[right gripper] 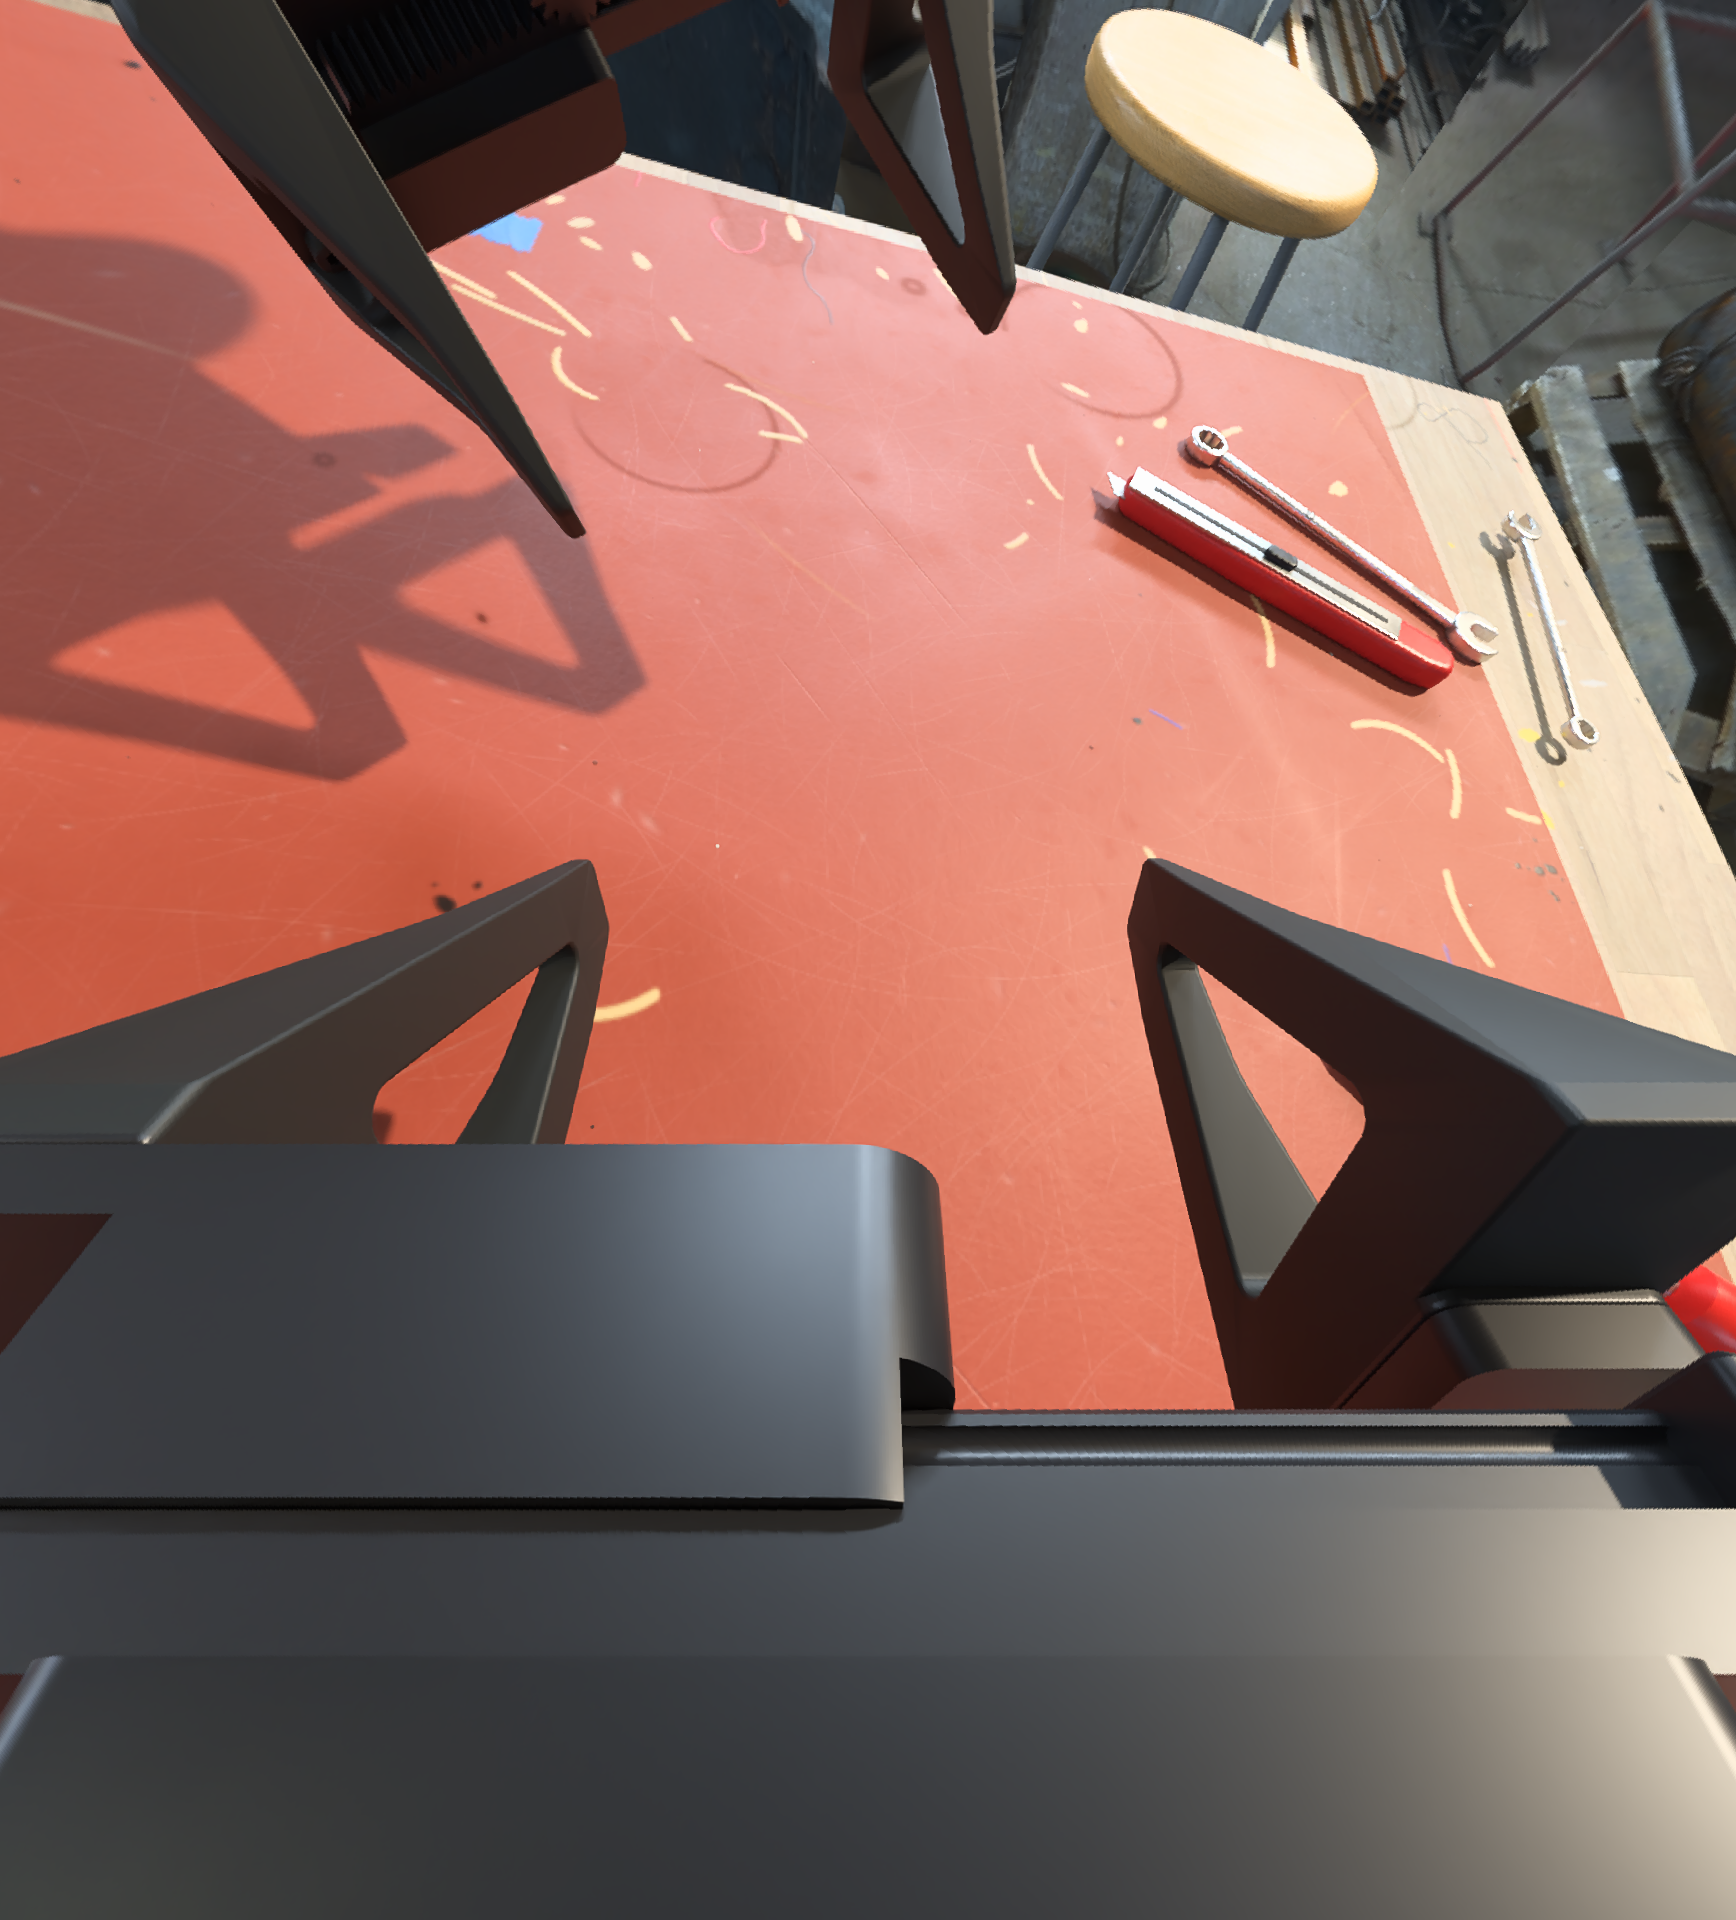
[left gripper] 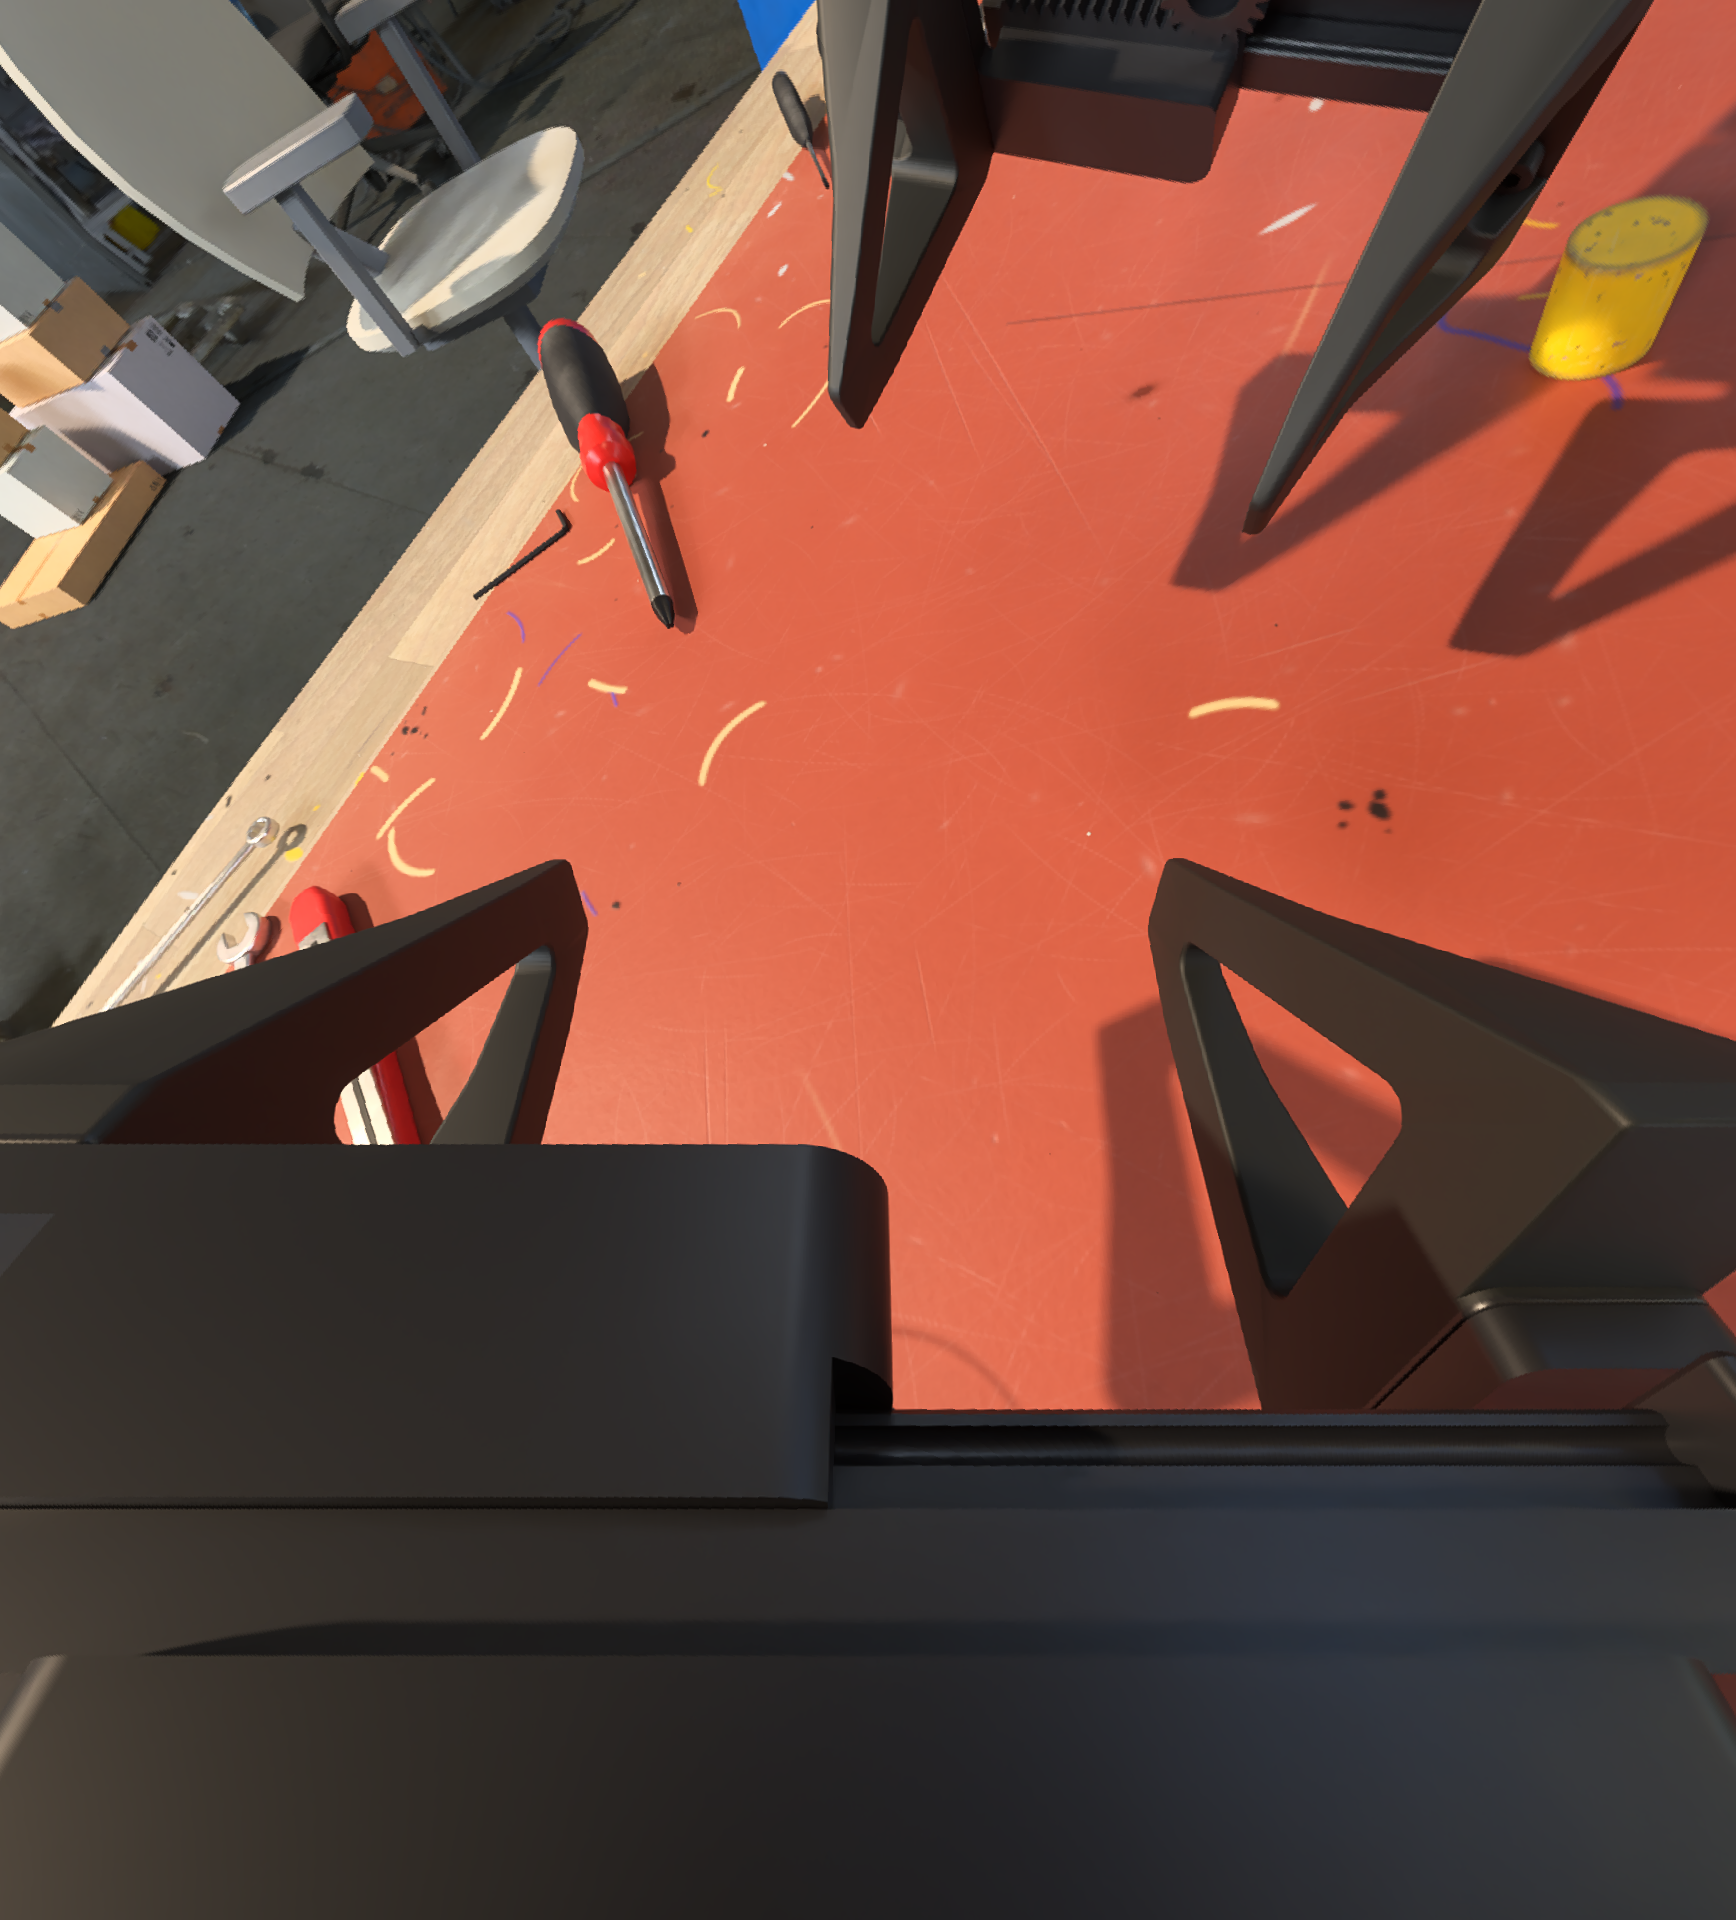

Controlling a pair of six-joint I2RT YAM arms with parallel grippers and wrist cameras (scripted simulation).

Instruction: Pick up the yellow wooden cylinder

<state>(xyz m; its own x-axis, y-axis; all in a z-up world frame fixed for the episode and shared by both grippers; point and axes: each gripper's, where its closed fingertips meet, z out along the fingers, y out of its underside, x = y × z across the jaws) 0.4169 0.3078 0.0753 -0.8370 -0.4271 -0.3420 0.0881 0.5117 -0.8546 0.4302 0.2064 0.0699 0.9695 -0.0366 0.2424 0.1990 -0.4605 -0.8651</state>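
Note:
The yellow wooden cylinder (left gripper: 1617,286) stands upright on the red mat at the upper right of the left wrist view. It does not show in the right wrist view. My left gripper (left gripper: 864,883) is open and empty above bare mat, well short of the cylinder. My right gripper (right gripper: 869,883) is open and empty above bare mat. In the left wrist view the right gripper (left gripper: 1056,468) hangs open at the top, just left of the cylinder and apart from it. In the right wrist view the left gripper (right gripper: 781,426) hangs open at the top.
A red-and-black screwdriver (left gripper: 604,447) and a black hex key (left gripper: 521,556) lie near the mat's left edge. A red utility knife (right gripper: 1279,577) and wrenches (right gripper: 1342,540) lie at the right. The wooden table edge (right gripper: 1653,831) runs beside them. A stool (right gripper: 1233,120) stands beyond.

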